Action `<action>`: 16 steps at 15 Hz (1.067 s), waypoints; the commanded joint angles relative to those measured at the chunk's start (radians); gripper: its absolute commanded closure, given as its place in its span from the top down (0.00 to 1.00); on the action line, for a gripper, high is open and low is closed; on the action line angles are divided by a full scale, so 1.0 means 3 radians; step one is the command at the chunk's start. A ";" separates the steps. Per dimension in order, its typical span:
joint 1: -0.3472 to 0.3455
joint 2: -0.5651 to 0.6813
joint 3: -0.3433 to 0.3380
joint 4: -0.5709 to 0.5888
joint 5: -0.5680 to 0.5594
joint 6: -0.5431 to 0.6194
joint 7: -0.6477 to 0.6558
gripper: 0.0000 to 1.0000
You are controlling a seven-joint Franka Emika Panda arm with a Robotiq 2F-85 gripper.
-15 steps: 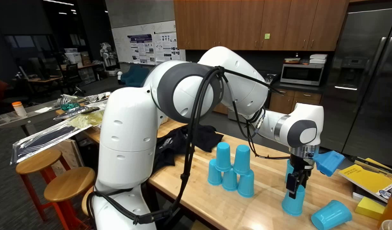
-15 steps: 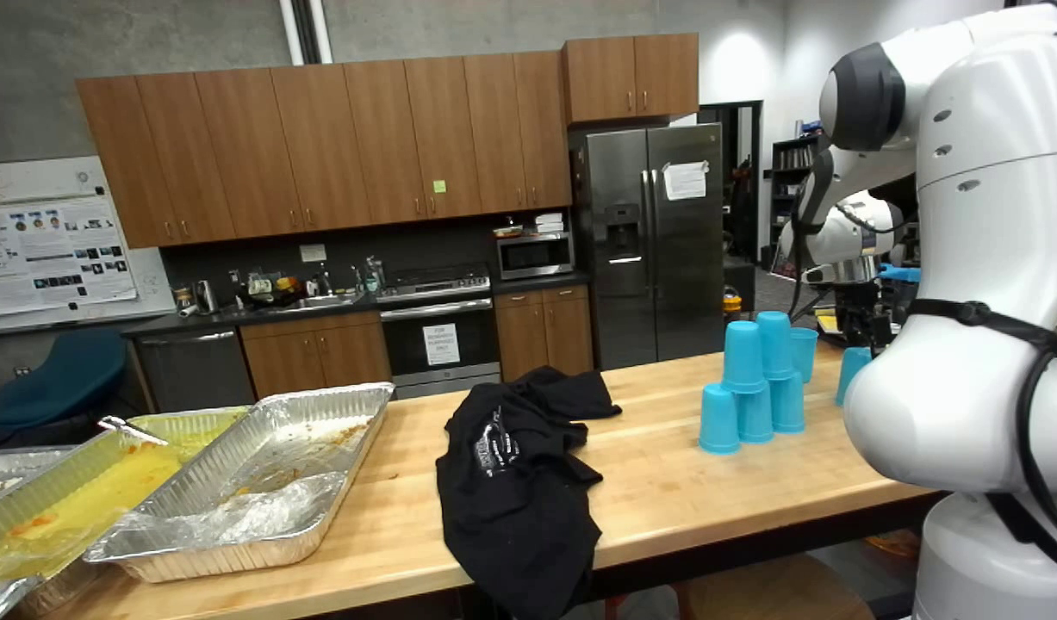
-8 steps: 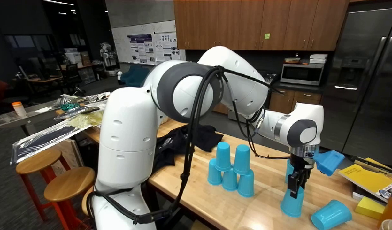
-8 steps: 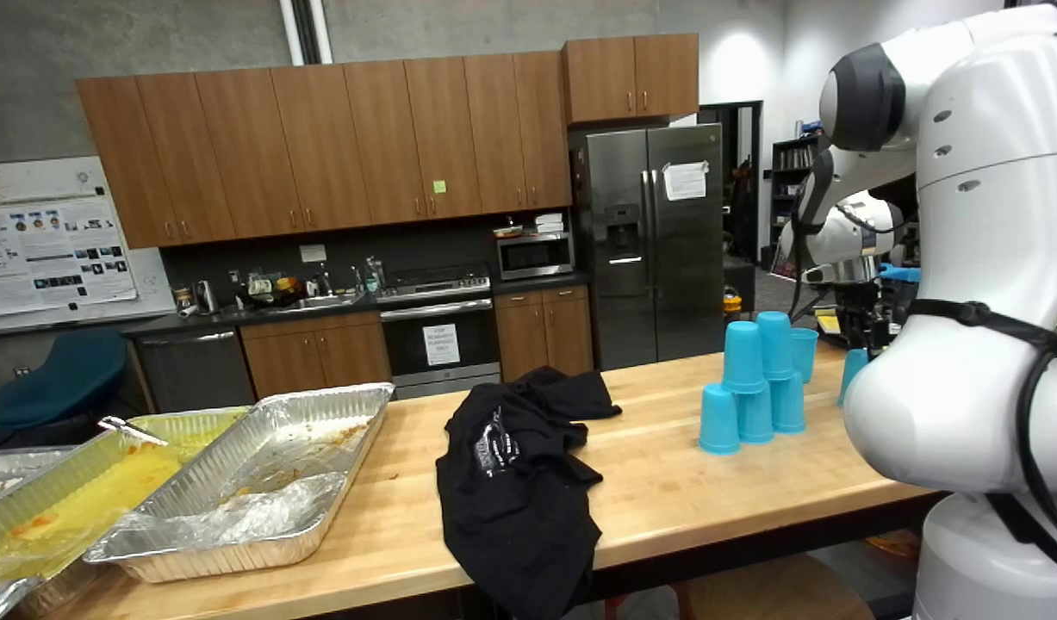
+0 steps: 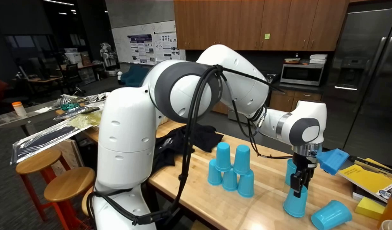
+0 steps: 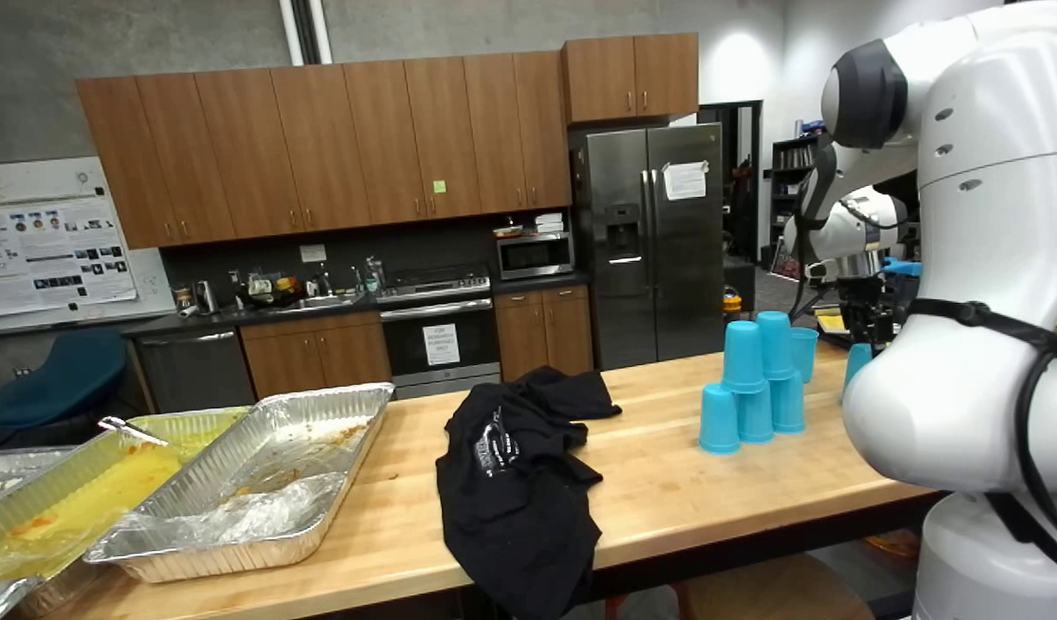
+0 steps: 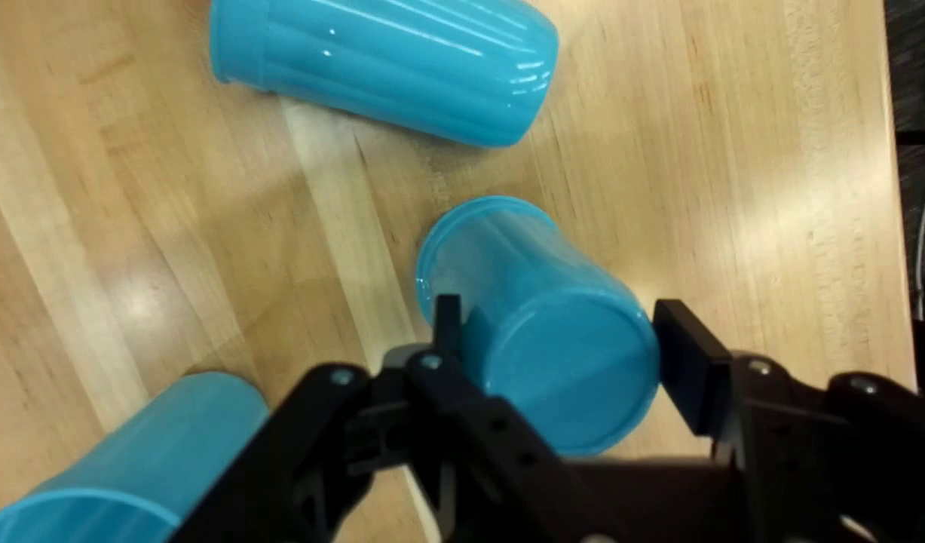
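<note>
The fingers [image 7: 692, 369] are grasping an inverted blue cup [image 7: 575, 377], pressing on opposite sides of it by its closed end. That cup is pointing its mouth down at the bench [image 5: 266, 204], and the views are leaving it unclear whether its rim is touching the wood. A tipped cup [image 7: 387, 68] is lying on its side near it, and an open-topped cup [image 7: 153, 445] is standing mouth up toward the lower left of the wrist view. Farther along the bench, in both exterior views, five more blue cups [image 5: 229, 180] are standing stacked upside down, two on top of three. Beyond them a black garment [image 6: 528, 508] is lying crumpled near foil trays [image 6: 235, 555], and a yellow block [image 5: 370, 208] is sitting near the tipped cup.
</note>
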 commanded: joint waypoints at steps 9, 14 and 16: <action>0.0090 -0.0563 -0.0112 0.0093 -0.0447 -0.0636 0.0773 0.38; 0.0158 -0.0782 -0.0082 0.0141 -0.0481 -0.0906 0.0980 0.38; 0.0193 -0.0860 -0.0072 0.0123 -0.0478 -0.0907 0.0984 0.38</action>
